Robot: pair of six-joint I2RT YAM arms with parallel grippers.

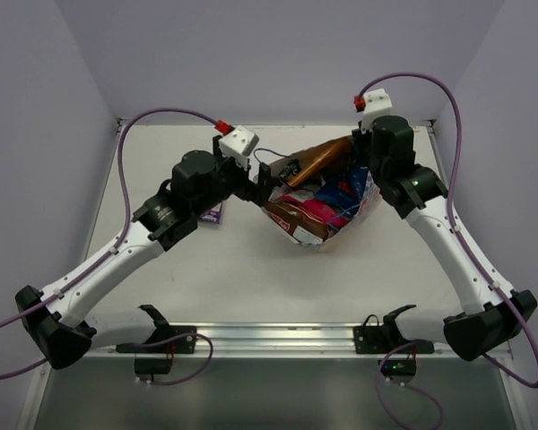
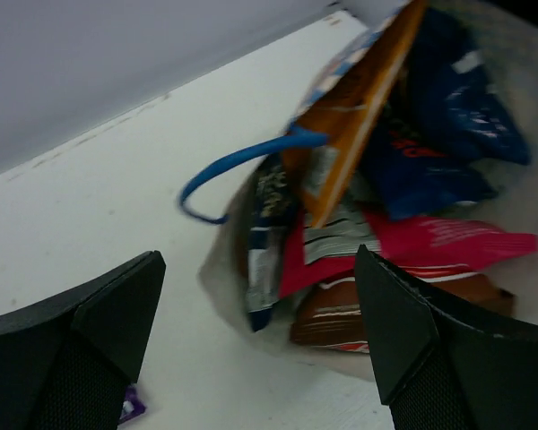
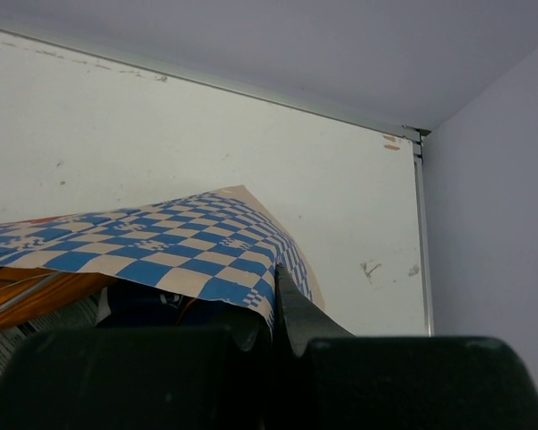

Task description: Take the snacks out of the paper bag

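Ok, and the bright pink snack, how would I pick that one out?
Find the tan paper bag lying open in the middle of the white table. Among the packets in its mouth, the pink packet lies between the dark blue packets and the brown-and-white chip bag. It is the only magenta thing there.

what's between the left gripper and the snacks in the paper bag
The bag's rim and blue handle, in the left wrist view; the open left gripper faces the snacks.
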